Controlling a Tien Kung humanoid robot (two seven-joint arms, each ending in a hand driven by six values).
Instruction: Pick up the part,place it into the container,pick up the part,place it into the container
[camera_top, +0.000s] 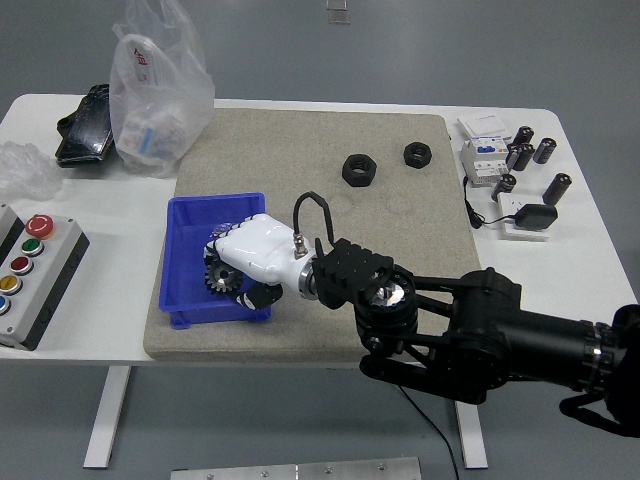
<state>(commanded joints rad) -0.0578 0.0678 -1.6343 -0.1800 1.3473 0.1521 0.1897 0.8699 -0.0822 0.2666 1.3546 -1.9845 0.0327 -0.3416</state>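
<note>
Blue plastic bin (185, 262) on the worktop (110, 310) has the right hand (250, 262) down inside it, white fingers (222, 250) curled around a toothed gear (220, 277). If they let go unevenly, I'd guess the gear could catch on a fingertip. Two black nuts (359, 168) wait on the mat.

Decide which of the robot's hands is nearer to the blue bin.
The right. The right hand sits over the blue bin, against a gear inside it. The left hand is out of view.
</note>
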